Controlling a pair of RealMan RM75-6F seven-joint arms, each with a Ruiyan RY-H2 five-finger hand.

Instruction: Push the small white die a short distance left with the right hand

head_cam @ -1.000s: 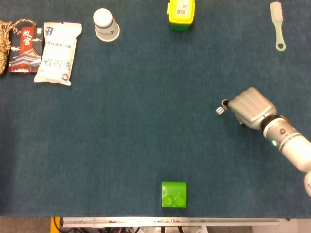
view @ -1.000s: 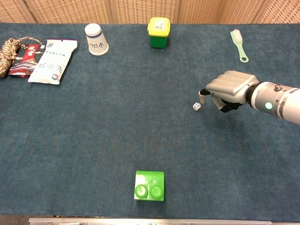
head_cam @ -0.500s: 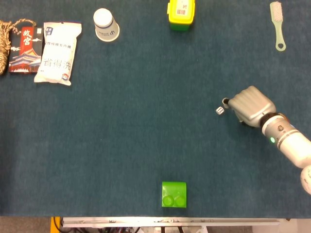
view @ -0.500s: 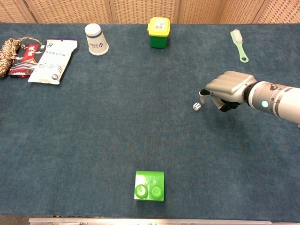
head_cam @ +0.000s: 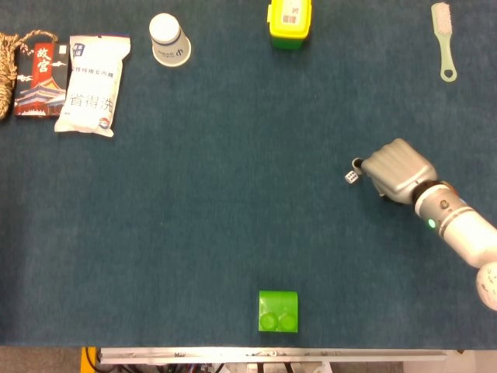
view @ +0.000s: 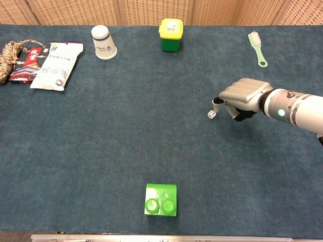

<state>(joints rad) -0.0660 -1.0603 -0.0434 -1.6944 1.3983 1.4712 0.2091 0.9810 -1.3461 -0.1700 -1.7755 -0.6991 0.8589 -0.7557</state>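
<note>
The small white die (head_cam: 352,178) (view: 212,115) lies on the dark blue cloth at the right of the table. My right hand (head_cam: 396,171) (view: 243,97) sits just to its right, back of the hand up and fingers curled under. One fingertip (head_cam: 357,165) pokes out toward the die and stands very near it; contact cannot be told. The hand holds nothing. My left hand is in neither view.
A green block (head_cam: 278,311) lies near the front edge. At the back are a white paper cup (head_cam: 168,40), a yellow-lidded green box (head_cam: 290,23) and a green brush (head_cam: 444,40). A white packet, a red-and-black box and a coiled rope (head_cam: 7,71) lie at the far left.
My right hand and forearm have shifted slightly left toward the die. The die stays in about the same spot.
</note>
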